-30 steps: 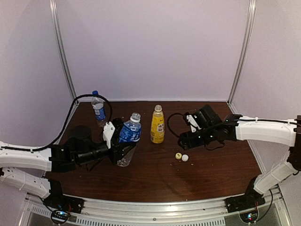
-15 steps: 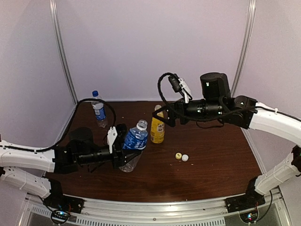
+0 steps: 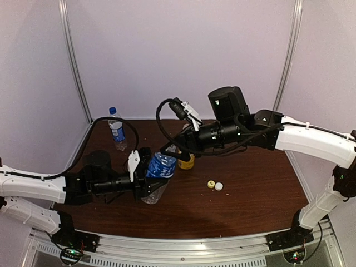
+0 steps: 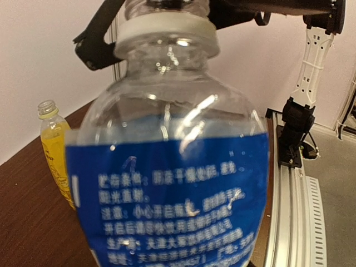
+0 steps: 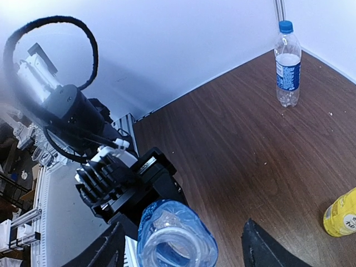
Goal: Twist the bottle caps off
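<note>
My left gripper is shut on the short clear bottle with a blue label and holds it tilted above the table. This bottle fills the left wrist view, hiding the fingers; its mouth looks open. My right gripper is open just above the bottle's top, one finger on each side. The yellow-orange bottle, uncapped, stands behind. The yellow cap and white cap lie on the table. The taller clear bottle keeps its blue cap.
The brown table is closed in by white walls with metal corner posts. A black cable loops near the taller bottle at the back left. An aluminium rail runs along the near edge.
My right arm has risen from beside the loose caps and swung left until its open gripper is over the held bottle. My left gripper has shifted the bottle slightly right.
</note>
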You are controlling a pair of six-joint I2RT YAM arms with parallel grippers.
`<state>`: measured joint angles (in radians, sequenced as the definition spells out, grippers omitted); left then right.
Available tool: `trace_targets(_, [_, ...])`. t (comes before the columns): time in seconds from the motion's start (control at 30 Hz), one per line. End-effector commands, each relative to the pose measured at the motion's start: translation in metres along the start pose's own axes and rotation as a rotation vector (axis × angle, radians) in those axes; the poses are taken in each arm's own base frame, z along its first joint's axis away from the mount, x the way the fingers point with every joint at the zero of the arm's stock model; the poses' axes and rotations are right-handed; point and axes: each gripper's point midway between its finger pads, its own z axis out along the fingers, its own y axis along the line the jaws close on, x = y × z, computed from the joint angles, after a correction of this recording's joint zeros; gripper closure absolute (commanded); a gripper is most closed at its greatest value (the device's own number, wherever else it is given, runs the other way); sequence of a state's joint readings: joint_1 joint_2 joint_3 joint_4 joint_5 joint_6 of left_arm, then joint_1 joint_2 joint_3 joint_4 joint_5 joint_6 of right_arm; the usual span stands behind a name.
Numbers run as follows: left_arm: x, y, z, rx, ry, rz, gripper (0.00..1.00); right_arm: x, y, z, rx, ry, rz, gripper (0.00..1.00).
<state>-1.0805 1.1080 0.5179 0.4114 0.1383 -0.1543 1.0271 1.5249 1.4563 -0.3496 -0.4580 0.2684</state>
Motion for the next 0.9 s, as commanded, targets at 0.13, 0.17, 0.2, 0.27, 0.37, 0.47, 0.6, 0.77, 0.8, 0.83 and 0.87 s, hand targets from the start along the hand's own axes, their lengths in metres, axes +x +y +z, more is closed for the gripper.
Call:
trace_targets(0.13, [-0.020, 0.015, 0.000, -0.085, -0.049, 0.012, 0.63, 0.001, 0.014, 0.003, -0.030, 0.043, -0.029, 0.38])
trace_targets(0.17, [-0.020, 0.015, 0.000, -0.081, -0.048, 0.012, 0.63, 0.001, 0.013, 0.004, -0.029, 0.042, -0.032, 0.41])
trace_targets(0.2, [-0.019, 0.014, 0.000, -0.079, -0.047, 0.011, 0.63, -0.001, 0.013, 0.005, -0.028, 0.039, -0.036, 0.44])
trace_targets(0.27, [-0.019, 0.014, 0.000, -0.078, -0.045, 0.009, 0.63, -0.001, 0.012, 0.008, -0.028, 0.044, -0.039, 0.49])
trace_targets(0.37, [-0.020, 0.014, -0.002, -0.078, -0.051, 0.008, 0.63, 0.003, 0.007, 0.014, -0.009, 0.068, -0.040, 0.51])
trace_targets(0.47, [-0.021, 0.014, -0.003, -0.080, -0.052, 0.008, 0.63, 0.006, 0.004, 0.017, 0.000, 0.077, -0.042, 0.57])
trace_targets(0.6, [-0.020, 0.016, -0.005, -0.094, -0.052, 0.007, 0.61, 0.004, -0.001, 0.020, 0.018, 0.076, -0.049, 0.76])
trace_targets(0.77, [-0.021, 0.032, -0.016, -0.193, -0.078, -0.004, 0.48, -0.009, -0.018, 0.017, 0.115, 0.046, -0.049, 0.93])
trace_targets(0.8, [-0.021, 0.038, -0.020, -0.231, -0.083, -0.010, 0.42, -0.012, -0.025, 0.016, 0.152, 0.039, -0.047, 0.95])
trace_targets(0.83, [-0.020, 0.045, -0.024, -0.273, -0.087, -0.018, 0.34, -0.014, -0.033, 0.016, 0.194, 0.036, -0.044, 0.96])
trace_targets(0.87, [-0.019, 0.051, -0.029, -0.310, -0.089, -0.025, 0.27, -0.017, -0.042, 0.015, 0.236, 0.032, -0.038, 1.00])
